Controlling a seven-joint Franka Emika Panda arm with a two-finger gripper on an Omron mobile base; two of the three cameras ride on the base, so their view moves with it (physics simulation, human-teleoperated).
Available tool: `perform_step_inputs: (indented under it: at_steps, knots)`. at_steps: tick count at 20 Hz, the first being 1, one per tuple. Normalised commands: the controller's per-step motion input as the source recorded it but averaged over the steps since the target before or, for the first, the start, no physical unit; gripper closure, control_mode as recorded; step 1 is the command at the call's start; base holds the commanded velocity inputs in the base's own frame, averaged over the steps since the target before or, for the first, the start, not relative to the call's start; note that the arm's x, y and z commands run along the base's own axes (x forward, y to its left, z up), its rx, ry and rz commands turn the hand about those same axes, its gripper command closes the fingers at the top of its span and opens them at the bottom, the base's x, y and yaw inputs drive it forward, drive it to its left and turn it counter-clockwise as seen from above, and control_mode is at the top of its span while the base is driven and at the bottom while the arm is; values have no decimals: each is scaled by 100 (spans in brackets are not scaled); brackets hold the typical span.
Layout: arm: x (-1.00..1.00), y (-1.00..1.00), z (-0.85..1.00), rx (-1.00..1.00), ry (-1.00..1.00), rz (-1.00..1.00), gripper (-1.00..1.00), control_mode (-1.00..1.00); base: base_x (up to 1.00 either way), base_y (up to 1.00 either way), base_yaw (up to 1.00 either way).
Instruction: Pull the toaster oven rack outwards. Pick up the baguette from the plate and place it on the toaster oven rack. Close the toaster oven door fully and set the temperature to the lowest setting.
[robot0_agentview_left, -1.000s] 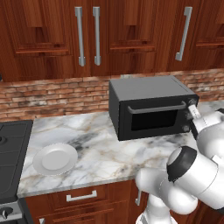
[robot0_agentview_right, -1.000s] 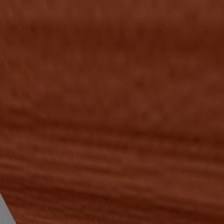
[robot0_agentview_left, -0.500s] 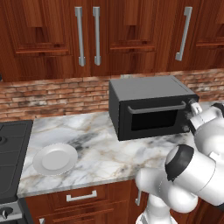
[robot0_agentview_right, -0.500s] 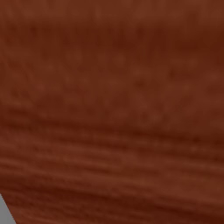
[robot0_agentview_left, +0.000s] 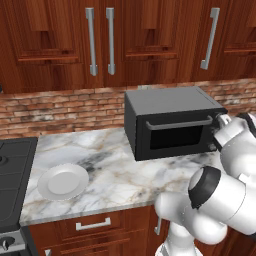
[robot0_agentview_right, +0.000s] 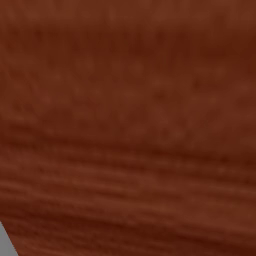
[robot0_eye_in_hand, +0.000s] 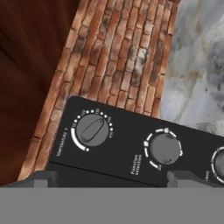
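Slightly higher now, the claw (robot0_eye_in_hand: 107, 177) hovers before the toaster oven (robot0_agentview_left: 170, 125) knobs, spread apart, gripping nothing; dark grey door shut, white plate (robot0_agentview_left: 63, 181) bare.

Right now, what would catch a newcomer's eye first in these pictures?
The dark toaster oven on the marble counter, door shut, with the white arm crowding its right end. To the left lies a bare white plate. The hand view shows the temperature knob close up.
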Motion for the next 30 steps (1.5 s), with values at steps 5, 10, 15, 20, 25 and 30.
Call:
perform_step_inputs:
  at_steps: [5, 10, 15, 20, 25, 30]
  knots:
    - [0, 0, 7, 6, 2, 8, -100, -100, 0, 0, 0]
    - [0, 0, 20, 0, 1, 1, -100, -100, 0, 0, 0]
    - [0, -4, 14, 2, 0, 0, -100, -100, 0, 0, 0]
    - [0, -22, 6, 8, 1, 0, -100, -100, 0, 0, 0]
    - [4, -15, 3, 6, 3, 0, -100, -100, 0, 0, 0]
    - [0, 0, -3, 0, 5, 0, -100, -100, 0, 0, 0]
